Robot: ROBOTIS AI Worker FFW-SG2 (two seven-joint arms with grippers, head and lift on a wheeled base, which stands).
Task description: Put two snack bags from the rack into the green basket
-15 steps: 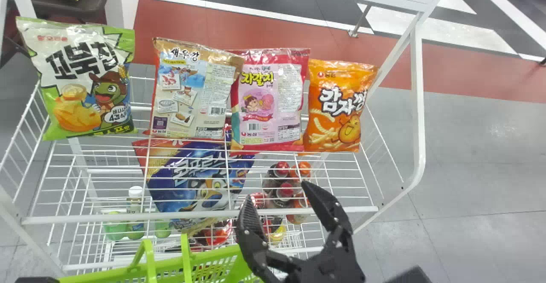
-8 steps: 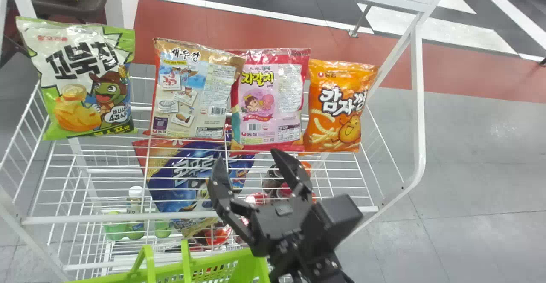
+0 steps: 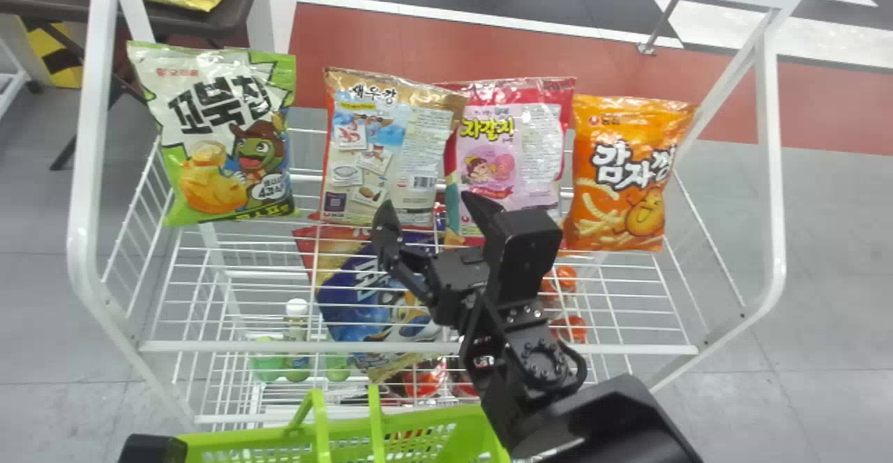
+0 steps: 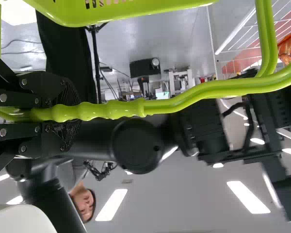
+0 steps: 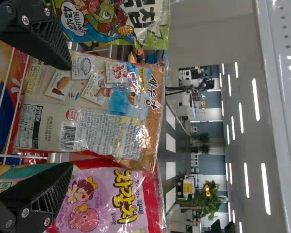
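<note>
- Our black R gripper (image 3: 430,206) is spread wide, holding nothing.
- Tan-backed, glossy plastic snack bag (image 5: 89,111) stands upright just ahead, approx. centred betw. our fingertips.

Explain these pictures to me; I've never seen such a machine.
It is a robot with two black arms. One picture looks down from its head; the other two, one upside down and one turned sideways, come from its wrists. Its left gripper is closed on the handle of the green basket. Its right gripper, open and holding nothing, is near the tan bag and pink bag on the white rack. Beside them are a green-and-white bag to the left and an orange bag to the right; a blue bag sits lower down.
</note>
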